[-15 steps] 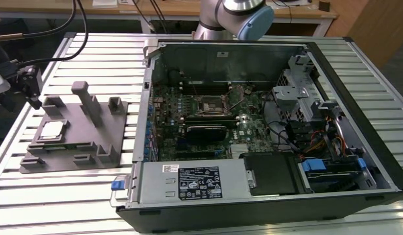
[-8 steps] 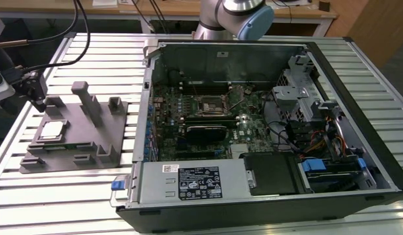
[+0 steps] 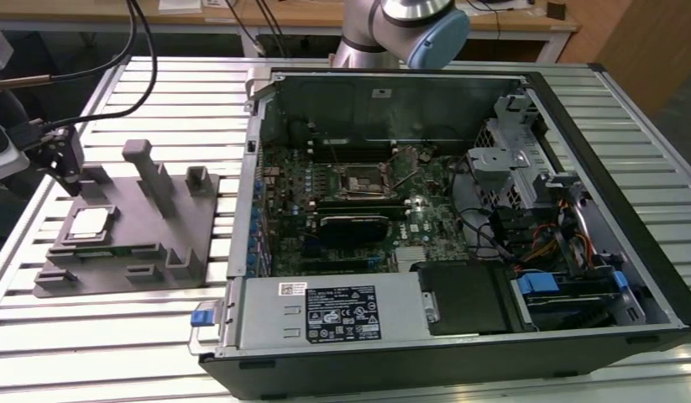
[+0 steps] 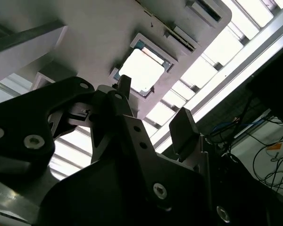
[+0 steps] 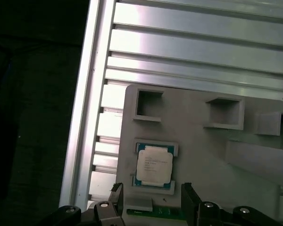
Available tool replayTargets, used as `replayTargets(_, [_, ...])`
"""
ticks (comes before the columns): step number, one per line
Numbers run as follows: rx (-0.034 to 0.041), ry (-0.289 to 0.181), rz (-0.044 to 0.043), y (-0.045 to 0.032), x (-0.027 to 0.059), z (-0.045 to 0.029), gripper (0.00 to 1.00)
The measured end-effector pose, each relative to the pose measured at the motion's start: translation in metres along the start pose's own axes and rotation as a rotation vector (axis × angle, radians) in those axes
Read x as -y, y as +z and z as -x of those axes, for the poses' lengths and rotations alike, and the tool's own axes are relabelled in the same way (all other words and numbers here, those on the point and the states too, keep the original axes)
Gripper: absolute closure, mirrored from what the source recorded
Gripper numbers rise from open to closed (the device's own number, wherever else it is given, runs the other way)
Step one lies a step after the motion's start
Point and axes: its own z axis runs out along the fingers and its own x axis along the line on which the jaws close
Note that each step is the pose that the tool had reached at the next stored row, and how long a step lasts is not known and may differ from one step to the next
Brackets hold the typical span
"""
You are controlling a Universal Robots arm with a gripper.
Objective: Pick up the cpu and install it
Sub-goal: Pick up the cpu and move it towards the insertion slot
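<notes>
Gripper: the gripper (image 3: 67, 168) hangs over the grey plate at the exterior view's left. Its two fingers (image 4: 124, 87) stand well apart with an open gap between them, and nothing is held.
Cpu: the cpu (image 5: 154, 165) lies flat, pale top up, in a shallow square recess of the plate. In both wrist views it sits just beyond the fingertips and roughly in line with the gap. No finger touches it.
Plate: the grey plate (image 3: 133, 252) rests on the slatted metal table (image 3: 121, 336), just beside the open computer case (image 3: 614, 168), on that case's side toward the exterior view's left. Its upright posts (image 3: 153, 172) stand near the chip but apart from it.
Socket: a black socket frame (image 3: 362, 178) sits in the middle of the motherboard (image 3: 424, 227) inside the case, well apart from the gripper. Its centre looks dark, with no pale chip in it, though the finer parts there are too small to tell.
Done so far: judging from these views, only the approach is made. The open gripper is lined up over the chip.
Left to do: the whole handling. The chip is not yet gripped, not lifted out of its recess, not carried to the case and not seated in the socket.
Stage: early, at the point just ahead of the pick.
</notes>
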Motion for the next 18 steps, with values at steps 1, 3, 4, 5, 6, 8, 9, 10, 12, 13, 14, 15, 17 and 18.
replayTargets(1, [0.0002, 0.003, 0.0, 0.001, 0.0001, 0.0, 0.4])
replayTargets(3, [0.0008, 0.015, 0.0, 0.0026, 0.0001, 0.0, 0.4])
replayTargets(4, [0.0011, 0.02, 0.0, 0.0033, 0.0002, 0.0, 0.4])
replayTargets(5, [0.0013, 0.026, -0.0001, 0.0039, 0.0002, 0.0, 0.4])
replayTargets(6, [0.0017, 0.032, -0.0004, 0.0046, 0.0003, 0.0, 0.4])
replayTargets(8, [0.0023, 0.045, -0.0013, 0.006, 0.0003, 0.0, 0.4])
replayTargets(9, [0.0027, 0.053, -0.0015, 0.007, 0.0003, 0.0, 0.4])
replayTargets(10, [0.003, 0.06, -0.0017, 0.0078, 0.0004, 0.0, 0.4])
replayTargets(12, [0.0035, 0.073, -0.0017, 0.0102, 0.0005, 0.0, 0.4])
replayTargets(13, [0.0039, 0.078, -0.0017, 0.0117, 0.0006, 0.0, 0.4])
replayTargets(14, [0.0043, 0.084, -0.0017, 0.0134, 0.0006, 0.0001, 0.4])
replayTargets(15, [0.0046, 0.09, -0.0016, 0.0151, 0.0006, 0.0001, 0.4])
replayTargets(17, [0.0051, 0.101, -0.0017, 0.0186, 0.0008, 0.0001, 0.4])
replayTargets(18, [0.0052, 0.106, -0.0017, 0.0204, 0.0008, 0.0001, 0.4])
